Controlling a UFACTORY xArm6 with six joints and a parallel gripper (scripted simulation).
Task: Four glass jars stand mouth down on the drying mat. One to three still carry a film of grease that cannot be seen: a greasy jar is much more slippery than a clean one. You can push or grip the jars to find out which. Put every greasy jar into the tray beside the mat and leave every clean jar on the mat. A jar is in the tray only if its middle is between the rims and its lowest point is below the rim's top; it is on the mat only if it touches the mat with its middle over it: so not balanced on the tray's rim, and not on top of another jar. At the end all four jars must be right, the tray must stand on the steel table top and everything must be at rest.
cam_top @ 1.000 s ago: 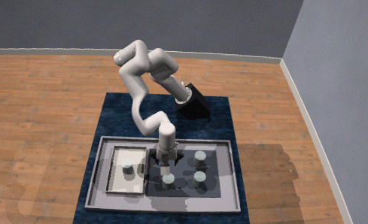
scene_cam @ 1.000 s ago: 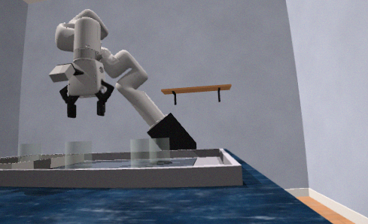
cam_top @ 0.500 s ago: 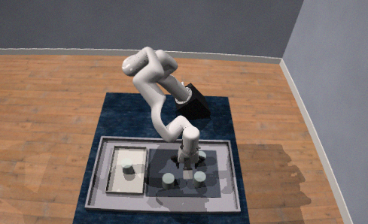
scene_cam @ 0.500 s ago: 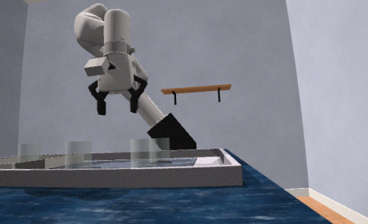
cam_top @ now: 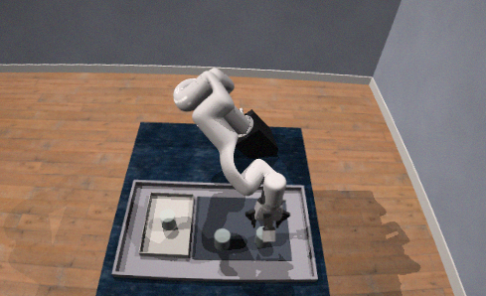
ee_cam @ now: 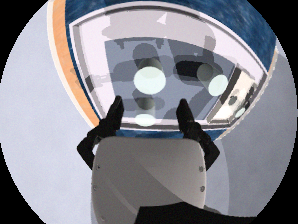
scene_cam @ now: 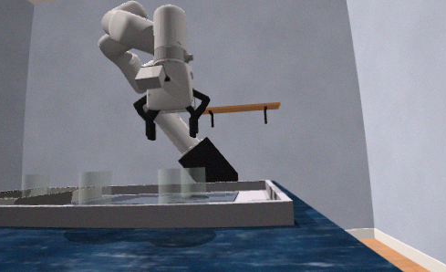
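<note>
My gripper point(scene_cam: 171, 130) is open and empty, high above the right part of the dark drying mat point(cam_top: 243, 228). In the wrist view, one glass jar point(ee_cam: 145, 120) lies straight below, between the fingers; in the top view the gripper point(cam_top: 267, 222) hides it. A second jar point(cam_top: 260, 234) stands just behind it on the mat and also shows in the wrist view point(ee_cam: 149, 82). A third jar point(cam_top: 222, 237) stands on the mat's front left. A fourth jar point(cam_top: 168, 219) stands inside the tray point(cam_top: 168, 231) to the left of the mat.
The mat and tray lie on a rimmed steel table top point(cam_top: 214, 228) on a blue rug. The arm's black base point(cam_top: 258, 134) stands behind the table. A wall shelf point(scene_cam: 242, 109) hangs far behind.
</note>
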